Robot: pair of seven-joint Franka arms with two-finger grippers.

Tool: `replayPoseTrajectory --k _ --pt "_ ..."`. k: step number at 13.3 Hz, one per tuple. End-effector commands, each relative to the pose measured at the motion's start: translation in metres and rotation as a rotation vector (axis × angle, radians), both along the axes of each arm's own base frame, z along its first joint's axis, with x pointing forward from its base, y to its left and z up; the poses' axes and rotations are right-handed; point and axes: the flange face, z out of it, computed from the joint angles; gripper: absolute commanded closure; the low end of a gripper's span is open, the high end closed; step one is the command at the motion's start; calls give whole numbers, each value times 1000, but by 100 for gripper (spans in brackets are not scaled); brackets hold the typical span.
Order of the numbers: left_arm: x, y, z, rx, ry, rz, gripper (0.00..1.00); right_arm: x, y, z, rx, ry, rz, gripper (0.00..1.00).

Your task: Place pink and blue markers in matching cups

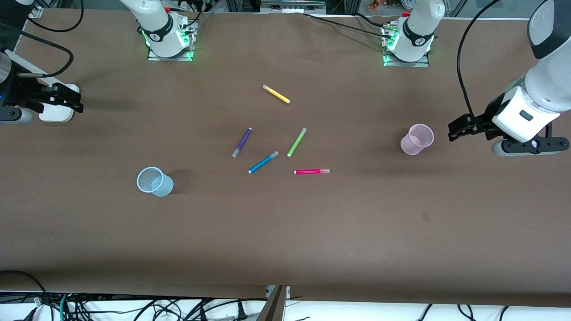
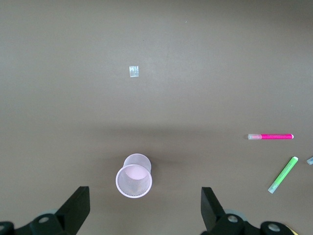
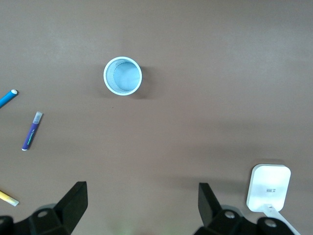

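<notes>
The pink marker (image 1: 311, 171) and the blue marker (image 1: 263, 162) lie flat in the middle of the table; the pink one also shows in the left wrist view (image 2: 270, 136). The pale pink cup (image 1: 417, 139) stands upright toward the left arm's end and shows in the left wrist view (image 2: 134, 176). The pale blue cup (image 1: 154, 181) stands upright toward the right arm's end and shows in the right wrist view (image 3: 122, 75). My left gripper (image 1: 459, 128) (image 2: 145, 210) is open and empty over the table beside the pink cup. My right gripper (image 1: 71, 99) (image 3: 142, 205) is open and empty over the table's end, away from the blue cup.
A yellow pen (image 1: 276, 94), a dark purple pen (image 1: 242, 142) and a lime-green pen (image 1: 296, 141) lie among the markers. A white device (image 1: 55, 111) sits under the right gripper. A small patch (image 2: 134, 71) marks the table near the pink cup.
</notes>
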Motion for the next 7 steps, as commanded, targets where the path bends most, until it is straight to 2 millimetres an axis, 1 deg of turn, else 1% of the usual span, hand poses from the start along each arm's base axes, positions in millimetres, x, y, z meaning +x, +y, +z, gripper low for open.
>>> replayPoseTrajectory --k 1,7 --pt "3 -2 2 -6 1 -19 0 2 -3 5 21 -1 0 0" --pt "4 -1 2 -12 2 -17 0 2 -3 5 21 -1 -2 0"
